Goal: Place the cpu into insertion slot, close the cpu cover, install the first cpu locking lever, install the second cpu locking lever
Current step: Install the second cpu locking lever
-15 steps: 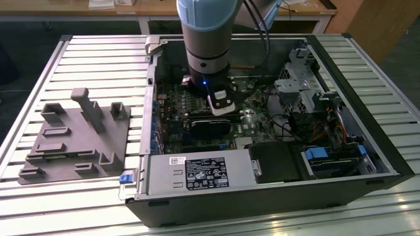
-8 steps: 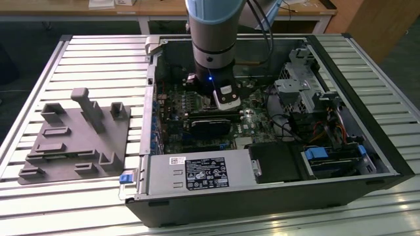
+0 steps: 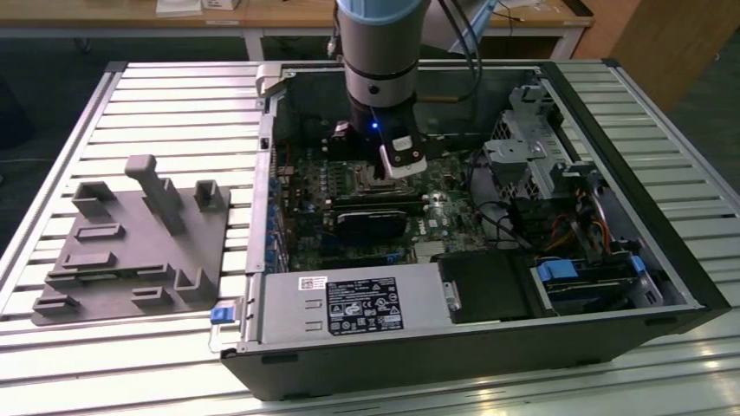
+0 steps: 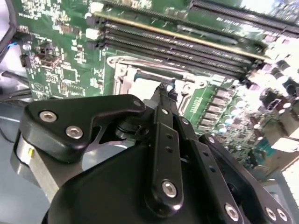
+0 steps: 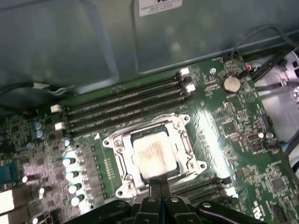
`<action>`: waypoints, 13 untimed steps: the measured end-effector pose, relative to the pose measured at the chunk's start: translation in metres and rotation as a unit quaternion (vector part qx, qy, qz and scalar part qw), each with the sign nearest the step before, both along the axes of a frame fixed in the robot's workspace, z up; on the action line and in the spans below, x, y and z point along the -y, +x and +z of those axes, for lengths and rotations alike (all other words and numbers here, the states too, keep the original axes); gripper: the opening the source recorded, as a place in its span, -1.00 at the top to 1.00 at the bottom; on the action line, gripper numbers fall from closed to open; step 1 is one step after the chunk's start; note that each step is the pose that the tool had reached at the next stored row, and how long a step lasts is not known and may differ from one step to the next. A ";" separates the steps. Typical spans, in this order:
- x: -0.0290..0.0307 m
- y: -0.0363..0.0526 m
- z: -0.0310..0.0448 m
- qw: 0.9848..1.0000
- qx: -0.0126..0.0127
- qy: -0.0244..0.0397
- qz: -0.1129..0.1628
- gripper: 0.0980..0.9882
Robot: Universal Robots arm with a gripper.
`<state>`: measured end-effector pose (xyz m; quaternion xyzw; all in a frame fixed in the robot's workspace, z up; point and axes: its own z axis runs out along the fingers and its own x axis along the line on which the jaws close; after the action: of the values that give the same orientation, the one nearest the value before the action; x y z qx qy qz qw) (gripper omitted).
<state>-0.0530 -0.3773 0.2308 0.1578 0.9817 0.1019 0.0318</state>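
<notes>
The cpu (image 5: pixel 150 154), a pale square chip, lies flat in the insertion slot (image 3: pixel 366 178) on the green motherboard. The cpu cover (image 5: pixel 122 148), a silver frame with a cut-out centre, lies down around the chip. My gripper (image 5: pixel 160 183) hovers just off one edge of the socket, its two thin black fingers pressed together with nothing seen between them. In the second wrist view the gripper (image 4: pixel 163 87) tip points at the socket's metal frame (image 4: pixel 140 74). In the exterior view the gripper (image 3: pixel 401 169) reaches down into the open computer case. I cannot make out how the locking levers stand.
Long black memory slots (image 5: pixel 126 105) run beside the socket. A black card (image 3: pixel 373 227), a power supply (image 3: pixel 347 303) and a drive cage (image 3: pixel 526 152) crowd the case. A grey fixture tray (image 3: pixel 133 247) lies on the slatted table at the exterior view's left.
</notes>
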 end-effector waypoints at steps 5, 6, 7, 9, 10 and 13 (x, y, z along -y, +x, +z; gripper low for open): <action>-0.0172 0.0020 -0.0003 1.000 0.000 -0.014 0.000 0.98; -0.0202 0.0022 -0.0005 1.000 0.000 -0.018 0.000 0.98; -0.0224 0.0024 -0.0006 1.000 0.000 -0.022 0.000 0.98; -0.0248 0.0031 -0.0007 1.000 0.000 -0.028 0.000 0.98; -0.0257 0.0034 -0.0008 1.000 0.000 -0.031 0.000 0.98; -0.0278 0.0037 -0.0009 0.999 0.000 -0.034 0.000 0.98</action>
<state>-0.0493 -0.3496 0.2299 0.1566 0.9846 0.0683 0.0371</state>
